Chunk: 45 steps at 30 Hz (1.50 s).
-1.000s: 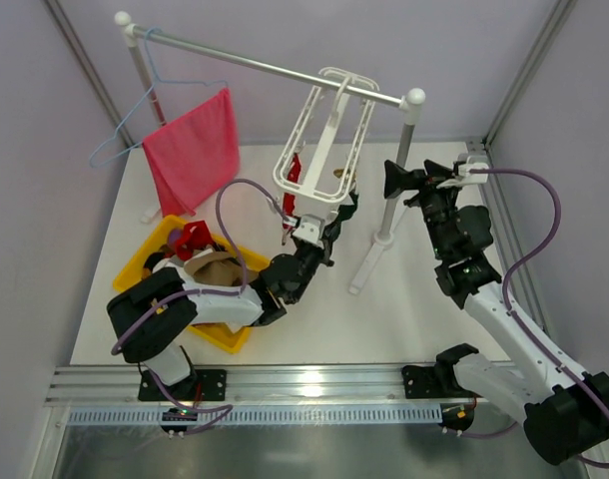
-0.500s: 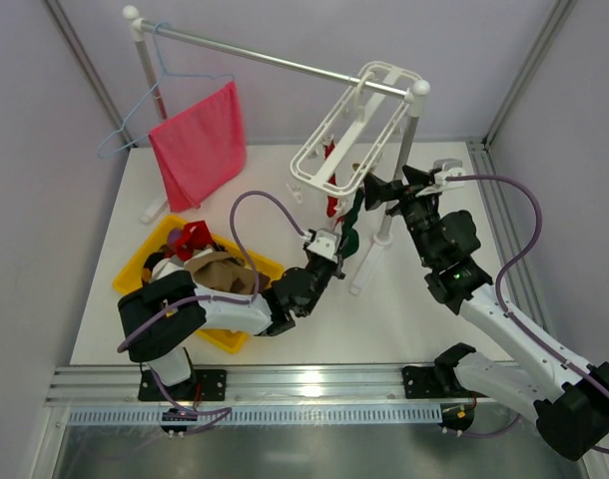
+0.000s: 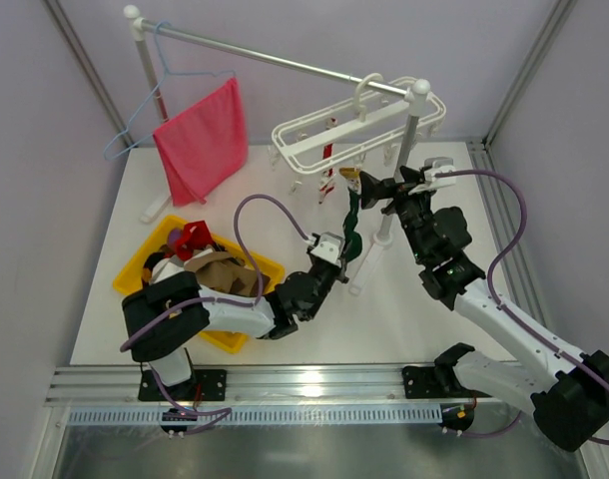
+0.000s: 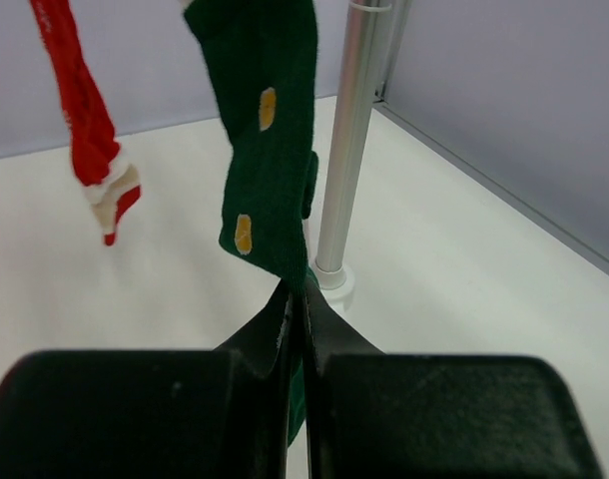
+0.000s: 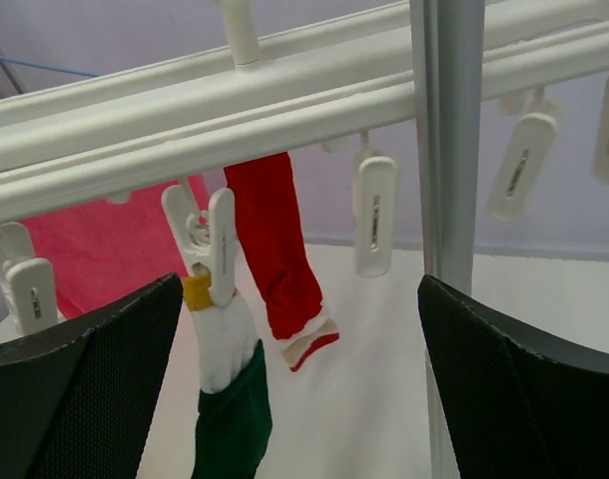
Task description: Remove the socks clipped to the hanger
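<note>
The white hanger (image 3: pixel 362 122) hangs by its hook from the rail, roughly level. A dark green sock (image 3: pixel 350 214) with a white cuff and yellow dots hangs from one of its clips (image 5: pixel 217 242), and a red sock (image 3: pixel 327 166) hangs beside it. My left gripper (image 3: pixel 336 249) is shut on the green sock's lower end (image 4: pixel 268 130), pulling it taut; the red sock (image 4: pixel 85 125) shows to the left there. My right gripper (image 3: pixel 370 190) is open, level with the clip. In its view (image 5: pixel 300 384) the green sock (image 5: pixel 233 424) and red sock (image 5: pixel 280 249) hang between the fingers, under the hanger (image 5: pixel 285 110).
A yellow bin (image 3: pixel 230 343) at the left holds several loose socks. A pink-red cloth (image 3: pixel 200 140) and a light-blue wire hanger (image 3: pixel 145 100) hang at the rail's left end. The rack's right pole (image 3: pixel 394 195) and foot (image 3: pixel 364 264) stand close to both grippers.
The hanger has swung from tilted up to roughly level and slid right along the rail. My left gripper has moved right with the green sock. My right gripper has moved left toward the clip.
</note>
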Tool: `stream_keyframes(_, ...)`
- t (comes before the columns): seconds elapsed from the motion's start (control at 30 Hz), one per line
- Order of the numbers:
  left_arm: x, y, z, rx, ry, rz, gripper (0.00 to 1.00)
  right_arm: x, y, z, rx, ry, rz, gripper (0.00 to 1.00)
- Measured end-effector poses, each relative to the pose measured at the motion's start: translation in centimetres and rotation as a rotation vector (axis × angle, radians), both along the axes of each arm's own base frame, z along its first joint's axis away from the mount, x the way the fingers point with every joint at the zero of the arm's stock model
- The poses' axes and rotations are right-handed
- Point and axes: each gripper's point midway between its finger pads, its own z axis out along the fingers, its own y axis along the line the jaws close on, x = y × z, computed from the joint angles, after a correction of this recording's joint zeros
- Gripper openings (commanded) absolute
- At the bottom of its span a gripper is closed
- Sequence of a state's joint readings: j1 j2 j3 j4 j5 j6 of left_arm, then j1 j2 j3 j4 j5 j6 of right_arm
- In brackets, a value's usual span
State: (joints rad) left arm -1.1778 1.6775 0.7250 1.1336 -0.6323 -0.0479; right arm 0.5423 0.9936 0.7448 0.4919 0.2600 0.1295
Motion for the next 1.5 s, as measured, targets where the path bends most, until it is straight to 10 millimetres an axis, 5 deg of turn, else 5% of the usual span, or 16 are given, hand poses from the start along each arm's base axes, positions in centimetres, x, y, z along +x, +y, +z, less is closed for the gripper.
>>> stream_keyframes(0.6, -0.9, -1.9, 0.5, -0.011, -0.007, -0.031, 0.0, -0.3, 0.0, 1.4, 0.008, -0.056, -0.032, 0.99)
stream_keyframes(1.17, -2.6, -3.6, 0.4, 0.029, -0.039, -0.067, 0.0, 1.9, 1.5, -0.7, -0.051, -0.008, -0.036, 0.91)
stream_keyframes(1.27, -2.8, -3.8, 0.3, 0.04, -0.046, -0.069, 0.0, 2.4, 1.6, -0.7, -0.059, -0.009, -0.046, 0.82)
stream_keyframes(1.5, -2.8, -3.7, 0.2, 0.049, -0.052, -0.055, 0.0, 3.2, 1.8, -0.3, -0.075, -0.02, -0.061, 0.37)
